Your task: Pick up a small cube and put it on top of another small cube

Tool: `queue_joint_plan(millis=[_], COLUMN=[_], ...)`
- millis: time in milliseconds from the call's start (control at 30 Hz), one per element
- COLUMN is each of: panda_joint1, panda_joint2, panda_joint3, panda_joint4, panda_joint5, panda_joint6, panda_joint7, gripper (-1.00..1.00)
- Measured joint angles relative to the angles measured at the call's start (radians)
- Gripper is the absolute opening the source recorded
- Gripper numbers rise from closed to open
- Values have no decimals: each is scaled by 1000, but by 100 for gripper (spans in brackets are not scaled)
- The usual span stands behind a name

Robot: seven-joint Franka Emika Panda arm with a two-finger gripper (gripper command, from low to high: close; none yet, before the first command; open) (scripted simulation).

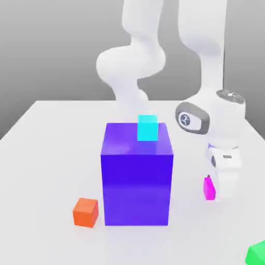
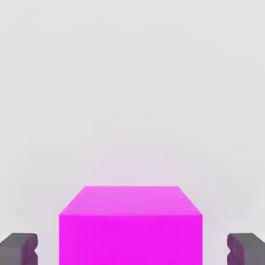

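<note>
A small magenta cube (image 1: 208, 187) rests on the white table at the exterior view's right. My gripper (image 1: 216, 189) is lowered around it, hand close to the table. In the hand view the magenta cube (image 2: 129, 227) sits centred between the two dark fingertips (image 2: 18, 248), with a clear gap on each side, so the gripper (image 2: 132, 249) is open and straddles it. A small cyan cube (image 1: 147, 128) stands on top of the large blue block (image 1: 137, 173). A small orange cube (image 1: 85, 212) lies on the table beside the block's front left corner.
The large blue block stands mid-table, just left of my hand. A green object (image 1: 256, 252) pokes in at the exterior view's lower right corner. The white table (image 1: 46, 155) stretches out to the left of the block.
</note>
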Motion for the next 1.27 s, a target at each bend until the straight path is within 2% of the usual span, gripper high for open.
queue_joint_plan(millis=[133,400,667,1033,1167,1200,1267], panda_joint1=[3,-42,-66,-101,-109,-110,-110], panda_joint2=[3,-235,-128,52,169,197,197], panda_joint3=[-3,67,14,-74,-83,-82,-82], panda_joint4=[1,-29,238,635,692,695,695], panda_joint5=[-4,121,104,163,185,188,188], panda_joint6=[2,-207,-370,-584,-524,-499,-499], panda_joint7=[3,-75,142,405,430,429,429], gripper=[-100,-100,-100,-100,-100,100,100])
